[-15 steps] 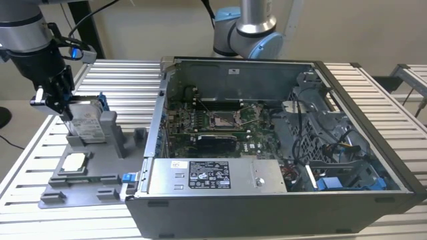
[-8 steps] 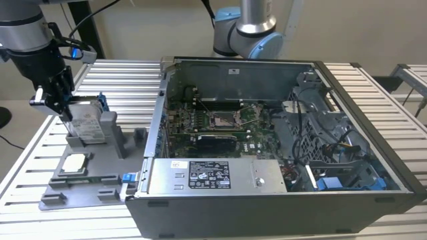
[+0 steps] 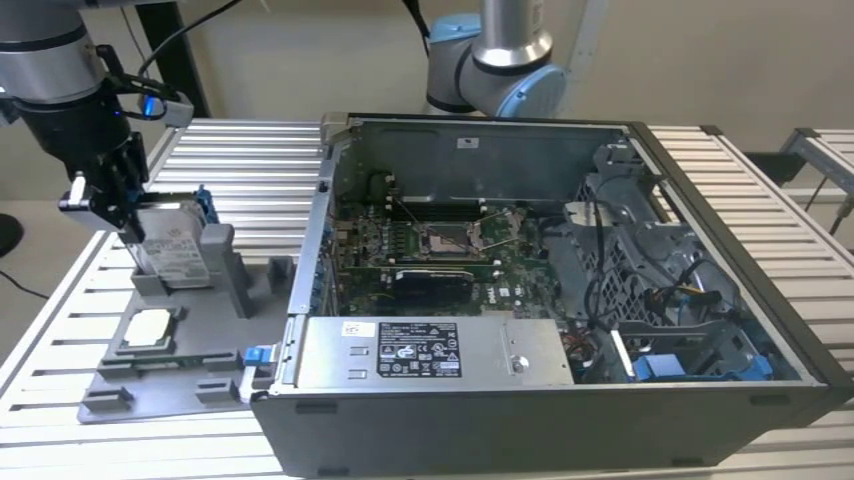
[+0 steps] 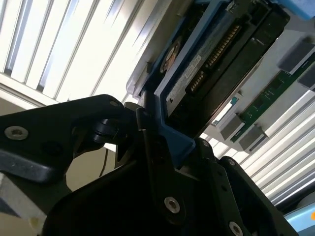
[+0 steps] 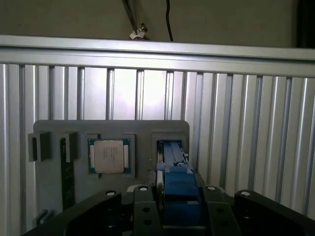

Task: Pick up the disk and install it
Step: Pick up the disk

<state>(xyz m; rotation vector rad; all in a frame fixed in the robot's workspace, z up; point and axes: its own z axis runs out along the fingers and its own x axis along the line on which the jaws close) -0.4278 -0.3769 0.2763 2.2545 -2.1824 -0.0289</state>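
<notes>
The gripper (image 3: 120, 215) is down at the exterior view's left, its fingers (image 5: 143, 206) closed narrow on the blue bracket edge of the disk (image 3: 176, 245). The disk stands upright on edge in a slot of the grey holder (image 3: 160, 375). The holder sits on the slatted table (image 3: 254, 160), right beside the open computer case (image 3: 534, 430) toward the exterior view's right. A square chip (image 3: 147, 330) lies flat in the holder, nearer the camera. I'd call this the pick-up step: grasp made, disk not yet out of its slot, nothing installed. By my reckoning, freeing it calls for a straight upward pull, since the slot walls hug the disk.
</notes>
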